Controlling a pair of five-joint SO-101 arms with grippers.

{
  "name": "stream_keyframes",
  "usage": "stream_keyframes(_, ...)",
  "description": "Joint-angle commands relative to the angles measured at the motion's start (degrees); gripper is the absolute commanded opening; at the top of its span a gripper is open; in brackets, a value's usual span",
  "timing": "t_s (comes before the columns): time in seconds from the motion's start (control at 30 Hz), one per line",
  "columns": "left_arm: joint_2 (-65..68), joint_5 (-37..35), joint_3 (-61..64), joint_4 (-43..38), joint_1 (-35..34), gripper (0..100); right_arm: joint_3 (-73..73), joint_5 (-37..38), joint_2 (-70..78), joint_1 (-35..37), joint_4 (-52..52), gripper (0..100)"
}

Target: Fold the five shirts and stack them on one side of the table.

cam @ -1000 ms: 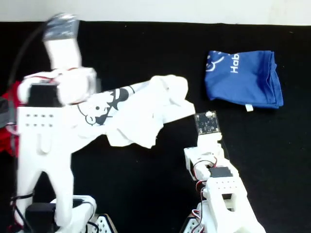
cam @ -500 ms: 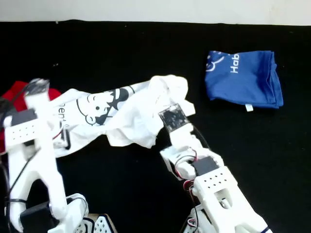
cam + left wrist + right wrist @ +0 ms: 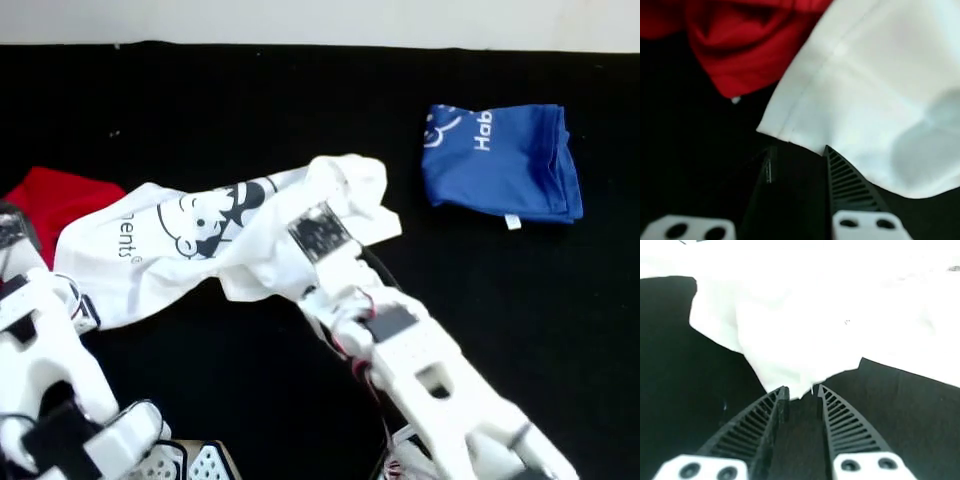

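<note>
Right gripper [image 3: 800,390] now reaches white shirt [image 3: 190,255] edge, left gripper [image 3: 799,150] drops to hem; both jaws apart (ready to spread it).

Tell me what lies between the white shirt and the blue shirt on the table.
Just the black table surface lies between the crumpled white shirt and the folded blue shirt, as the high view shows.

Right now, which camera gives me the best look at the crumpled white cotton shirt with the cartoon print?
The high view: nearly the whole crumpled white printed shirt lies spread there, beside the red cloth shirt. The left wrist view gives a hemmed corner; the right wrist view a plain edge beyond the right tool.
</note>
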State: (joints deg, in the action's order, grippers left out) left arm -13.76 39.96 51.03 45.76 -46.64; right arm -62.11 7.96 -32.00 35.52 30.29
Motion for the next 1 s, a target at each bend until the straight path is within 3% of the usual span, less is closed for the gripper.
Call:
stream_keyframes(0.0, 5.14, -4.75, -4.35, -0.53, -0.66, 16, 11.03, 0.62, 12.26, 0.4, -1.1, 9.8)
stream_keyframes(0.2, 6.55, -15.65, -6.02, 3.87, -0.31, 16, 27.38, 0.88, 30.81, -1.27, -1.27, 9.8)
stream_keyframes(0.5, 6.9, -28.22, -2.33, 1.32, -0.22, 16, 55.25, 0.62, 52.44, -13.41, -1.1, 9.8)
stream_keyframes(0.73, 6.55, -28.48, -1.01, -0.26, 0.4, 16, 60.79, 0.79, 52.53, -16.48, 3.03, 9.8)
stream_keyframes(0.97, 6.55, -28.48, -1.01, -0.35, 0.4, 16, 60.79, 0.97, 43.91, -14.9, 23.96, 10.1)
